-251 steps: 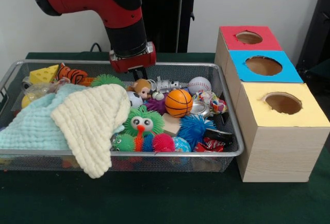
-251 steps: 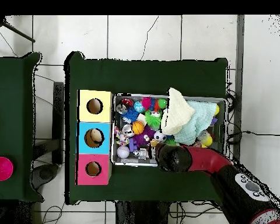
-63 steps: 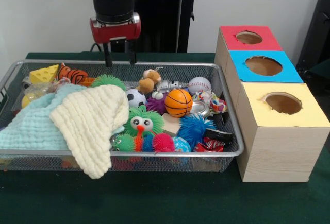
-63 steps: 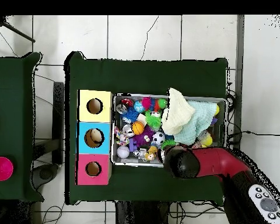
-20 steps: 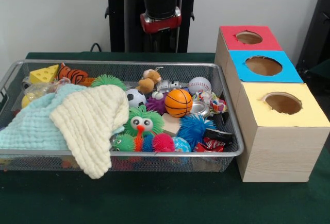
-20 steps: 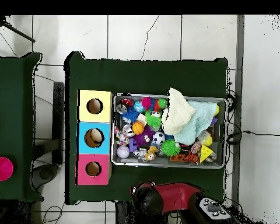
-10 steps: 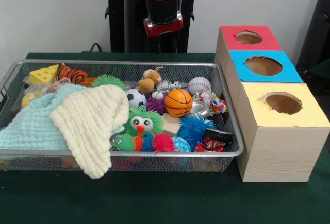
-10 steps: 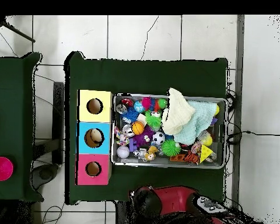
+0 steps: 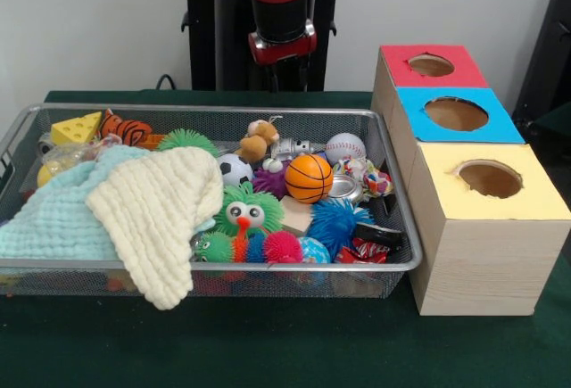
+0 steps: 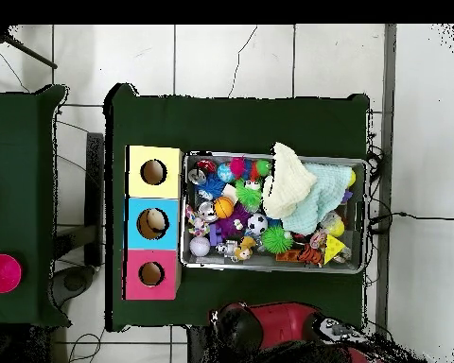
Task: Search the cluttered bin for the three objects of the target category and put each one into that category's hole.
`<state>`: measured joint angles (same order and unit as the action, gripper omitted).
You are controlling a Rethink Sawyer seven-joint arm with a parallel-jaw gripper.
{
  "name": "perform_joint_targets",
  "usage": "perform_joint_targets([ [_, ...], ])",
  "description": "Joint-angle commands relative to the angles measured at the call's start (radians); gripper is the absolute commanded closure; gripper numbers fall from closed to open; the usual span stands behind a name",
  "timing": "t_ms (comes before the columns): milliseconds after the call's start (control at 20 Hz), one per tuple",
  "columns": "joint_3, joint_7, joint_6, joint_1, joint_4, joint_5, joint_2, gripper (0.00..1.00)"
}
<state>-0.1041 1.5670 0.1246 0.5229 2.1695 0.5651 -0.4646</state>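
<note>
The red and black arm hangs behind the wire-mesh bin (image 9: 214, 111), its gripper (image 9: 287, 76) above the green surface (image 9: 268, 352) at the bin's 12 o'clock side in the front view, clear of the far rim. Its fingers are dark against the dark pedestal, but they are spread apart; nothing shows between them.

The brown plush monkey (image 9: 259, 139) lies in the bin near the far rim, at about 10 o'clock from the toy basketball (image 9: 309, 178), with a soccer ball (image 9: 235, 170) just beside it at 7 o'clock and a baseball (image 9: 344, 147) at its 3 o'clock. An orange striped plush tiger (image 9: 125, 127) sits in the far left corner beside a yellow cheese wedge (image 9: 76, 127).

A cream cloth (image 9: 161, 210) lies over a pale blue cloth (image 9: 62, 214); together they cover the bin's left half, and the cream one droops over the near rim. Spiky rubber balls, among them a green one with eyes (image 9: 247, 212) and a blue one (image 9: 339, 220), crowd the near right part.

The wooden box stands just beside the bin's right rim. Its red-topped hole (image 9: 431, 65) is the farthest, at the monkey's 2 o'clock, with the blue-topped hole (image 9: 456, 113) and the yellow-topped hole (image 9: 490, 178) nearer. In the overhead view, bare surface borders the bin (image 10: 273, 267) at its 12 and 6 o'clock sides, and the arm's end (image 10: 238, 326) sits at the surface's 6 o'clock edge, well apart from the bin.
</note>
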Motion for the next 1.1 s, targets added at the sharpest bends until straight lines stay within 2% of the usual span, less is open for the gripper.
perform_joint_targets([
  [50, -0.043, 0.117, -0.018, 0.034, -0.178, -0.035, 0.051, 0.00],
  [500, -0.048, 0.103, -0.042, 0.049, -0.216, -0.011, 0.093, 0.00],
  [700, -0.038, 0.108, -0.059, 0.055, -0.210, -0.002, 0.083, 0.00],
  [950, -0.057, 0.080, 0.015, 0.051, -0.226, -0.014, 0.093, 0.00],
  [1100, -0.055, 0.050, 0.039, 0.037, -0.218, 0.011, 0.073, 0.00],
])
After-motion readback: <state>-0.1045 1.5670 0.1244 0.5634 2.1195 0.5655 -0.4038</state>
